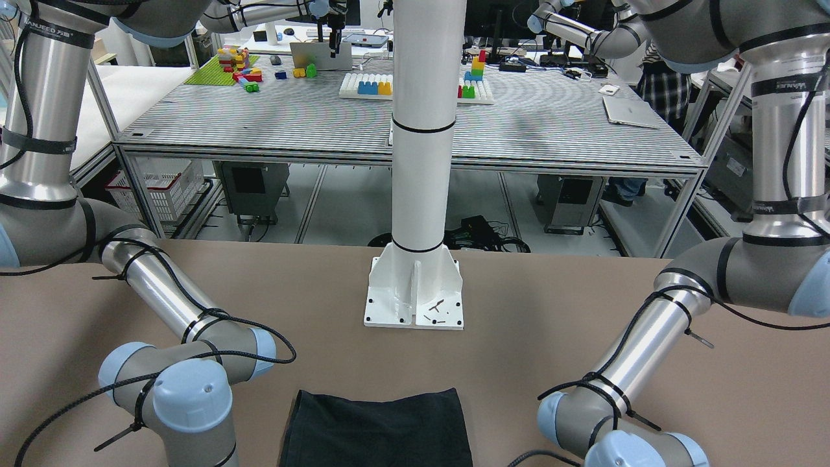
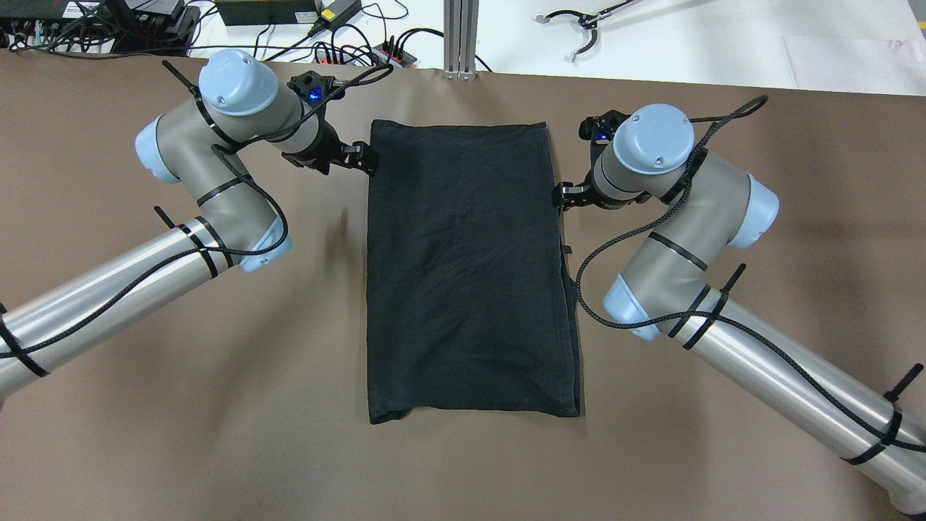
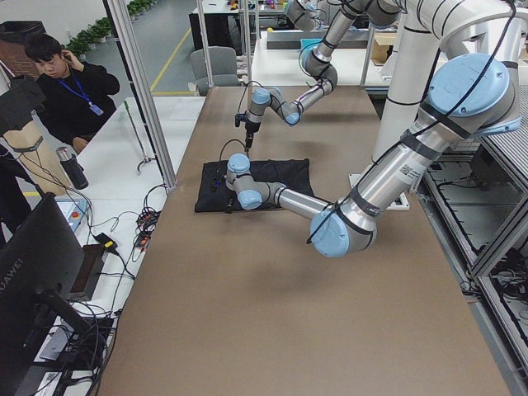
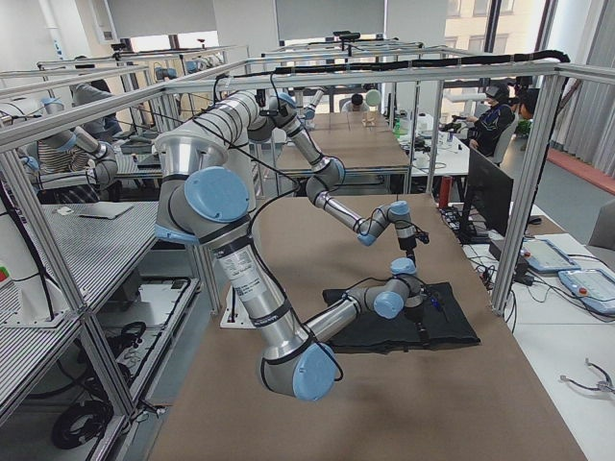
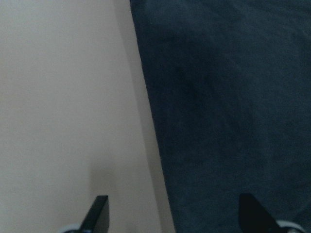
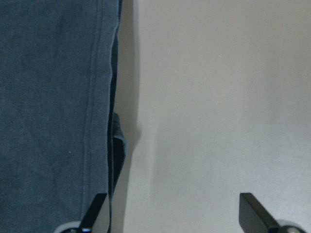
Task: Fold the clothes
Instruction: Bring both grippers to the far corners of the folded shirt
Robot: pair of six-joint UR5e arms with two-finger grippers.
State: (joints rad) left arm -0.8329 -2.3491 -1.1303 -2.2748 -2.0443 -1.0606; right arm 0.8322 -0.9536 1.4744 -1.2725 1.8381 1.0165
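- The clothes (image 2: 466,275), one dark rectangular piece, are lying flat on the brown counter (image 2: 181,376). The long axis is running straight away from the robot, and the near short edge is facing the white post's base plate (image 1: 415,305).
- The right long edge is showing layers slightly offset along its length.
- The left end effector (image 2: 365,158) is hovering at the left long edge near the far corner. Its jaws are spread wide, one over bare counter and one over fabric.
- The right end effector (image 2: 563,197) is sitting just beside the right long edge. It is likewise spread, with one jaw at the hem and the other over bare counter.
- Neither seems to be gripping the cloth or touching it.
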